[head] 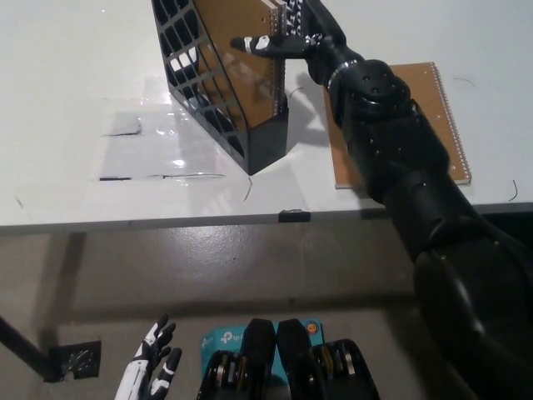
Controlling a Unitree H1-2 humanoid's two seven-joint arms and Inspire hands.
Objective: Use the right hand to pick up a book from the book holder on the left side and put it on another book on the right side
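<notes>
A black lattice book holder [218,92] stands on the white table [83,83], left of centre. A brown spiral-bound book [243,46] stands upright inside it. My black right hand [291,37] reaches across the book's spiral edge, with fingers on both sides of its upper part. Whether the grip is closed cannot be made out. A second brown spiral-bound book [433,108] lies flat on the table at the right, partly hidden by my right arm. My white left hand [150,371] hangs below the table at the lower left, fingers spread, holding nothing.
Clear tape patches and dark marks [158,137] lie on the table left of the holder. The table's front edge [166,223] runs across the middle of the picture, with a small black clip [293,216] on it. Grey floor shows below.
</notes>
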